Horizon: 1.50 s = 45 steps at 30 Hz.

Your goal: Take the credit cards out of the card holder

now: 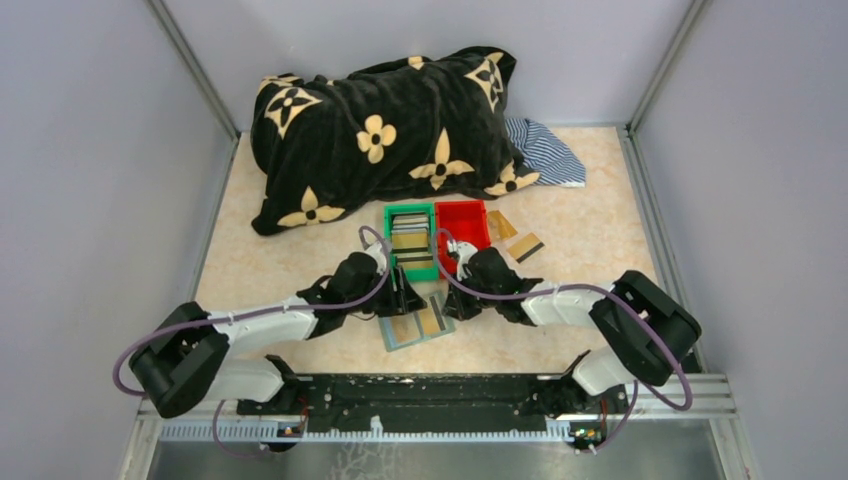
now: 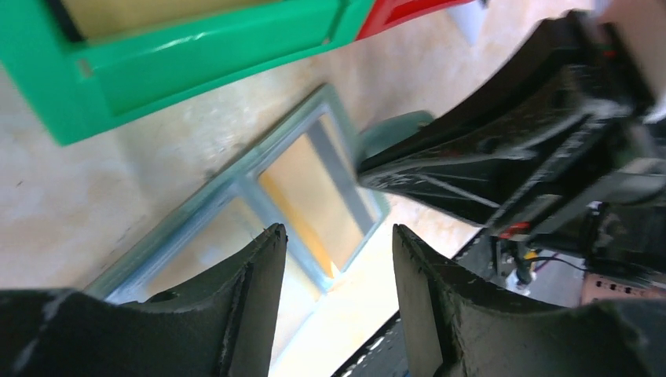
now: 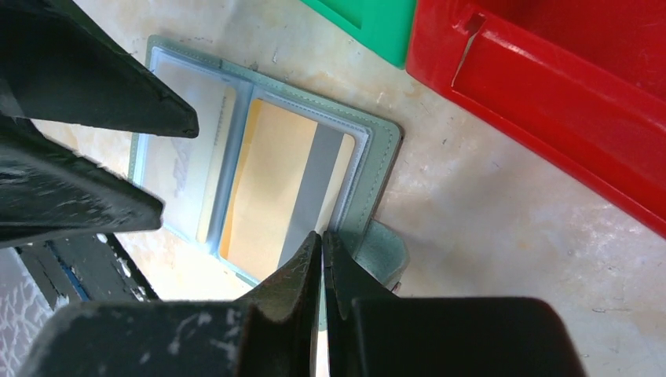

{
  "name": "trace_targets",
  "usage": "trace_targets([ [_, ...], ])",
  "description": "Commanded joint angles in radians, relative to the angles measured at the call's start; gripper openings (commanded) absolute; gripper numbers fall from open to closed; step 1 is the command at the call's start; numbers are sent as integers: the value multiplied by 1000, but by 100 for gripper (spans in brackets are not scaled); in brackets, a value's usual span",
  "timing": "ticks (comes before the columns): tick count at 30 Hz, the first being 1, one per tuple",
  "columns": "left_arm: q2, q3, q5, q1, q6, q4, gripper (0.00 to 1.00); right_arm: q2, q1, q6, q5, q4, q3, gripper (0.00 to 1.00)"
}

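Lying open on the worktop [image 3: 487, 204], the card holder [image 3: 378, 177] shows a gold card [image 3: 271, 184] whose striped edge meets the right fingers [image 3: 294, 302], pressed together; the left fingers [image 2: 243, 310] hover spread over the other pocket.

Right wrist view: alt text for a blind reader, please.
The shut right gripper sits at the edge of an open grey-green folding card holder, a gold plastic card showing in its clear pocket. Open left gripper at left, red plastic bin upper right.
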State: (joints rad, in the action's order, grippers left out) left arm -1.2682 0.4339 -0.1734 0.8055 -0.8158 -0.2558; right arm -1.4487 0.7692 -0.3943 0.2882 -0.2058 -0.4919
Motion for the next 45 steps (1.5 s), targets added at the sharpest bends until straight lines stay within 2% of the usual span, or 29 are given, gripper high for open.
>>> trace_targets([
  [1,-35,16,34,0,28,138,58,22,2,23,-88,151,11,9],
  [6,-61,14,19,-1,27,150,58,82,2,22,-129,192,2,10],
  [10,-83,35,34,0,30,182,58,71,2,28,-125,191,-1,9],
  [18,-165,34,21,1,7,118,57,175,2,23,-126,221,0,7],
  [19,-169,33,20,1,6,115,56,190,3,31,-131,244,-13,11],
  [23,-164,31,27,1,9,113,56,193,3,59,-142,302,-55,42],
  [25,-127,15,37,1,3,99,56,164,3,73,-127,322,-82,45],
  [29,-46,3,120,1,12,149,55,149,14,73,-104,308,-107,43],
  [35,112,-15,223,0,30,221,55,147,109,77,-201,409,-224,46],
  [40,194,-39,258,-1,33,240,54,112,137,54,-211,425,-285,69],
  [45,229,-87,233,0,10,202,54,-32,138,101,-254,489,-384,81],
])
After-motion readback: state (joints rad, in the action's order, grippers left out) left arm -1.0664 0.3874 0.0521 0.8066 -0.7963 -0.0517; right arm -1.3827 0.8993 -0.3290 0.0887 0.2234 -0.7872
